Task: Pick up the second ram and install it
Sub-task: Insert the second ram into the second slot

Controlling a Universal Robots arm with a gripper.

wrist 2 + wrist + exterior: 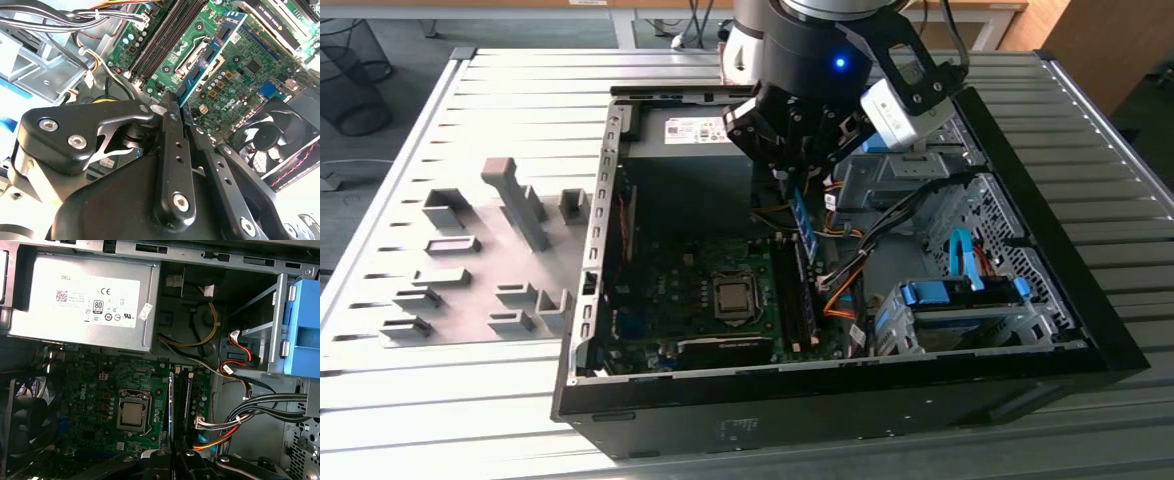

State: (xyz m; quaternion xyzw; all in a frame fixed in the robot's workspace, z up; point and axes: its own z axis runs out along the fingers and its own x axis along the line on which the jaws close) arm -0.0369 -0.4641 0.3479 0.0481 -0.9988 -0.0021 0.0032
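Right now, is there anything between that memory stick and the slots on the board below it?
Nothing solid: in the exterior view the stick, held by the hand, hangs over the slots with open air between.

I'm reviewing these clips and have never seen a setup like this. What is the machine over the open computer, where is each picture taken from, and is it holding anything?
The dark machine is a single robot arm, ending in a gripper. The exterior view comes from a camera off the arm, looking down at an open computer case lying on a slatted metal table. To that view's left sit grey plastic fixture blocks. The two wrist views come from cameras riding on the arm, looking into the case at the green motherboard, the grey power supply and a fan. The gripper is shut on the second ram, a thin blue-green memory stick, hanging above the motherboard beside the long black memory slots and not yet seated.
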